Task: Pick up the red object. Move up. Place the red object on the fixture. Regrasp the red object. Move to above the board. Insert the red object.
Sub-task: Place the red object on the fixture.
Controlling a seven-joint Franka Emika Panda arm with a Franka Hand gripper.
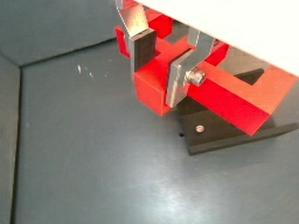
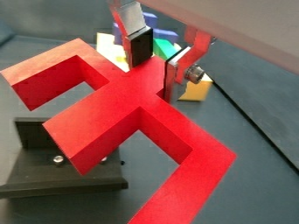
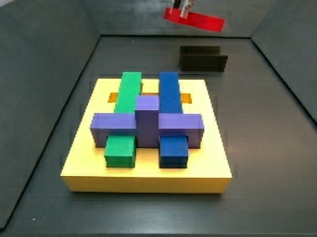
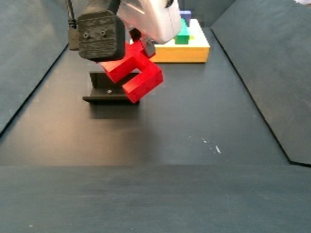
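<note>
**Operator:** What does the gripper hold?

**Technician:** The gripper (image 1: 163, 63) has its silver plate fingers (image 1: 177, 77) clamped on the bright red plastic block with hooked arms. You will see it carried in the air, above the small black L-shaped fixture (image 4: 107, 95) on the dark tabletop (image 4: 183, 127), not yet resting on it.

**Operator:** Which step is this?

**Technician:** By my reading, you are between moving up and placing. Your next move calls for lowering the block squarely onto the fixture before releasing.

**Operator:** And the board?

**Technician:** The thick yellow rectangular slab (image 3: 87, 148) lies well apart, bearing purple (image 3: 146, 118), green (image 3: 128, 89) and blue (image 3: 170, 91) blocks. You can see which slot remains free.
</note>
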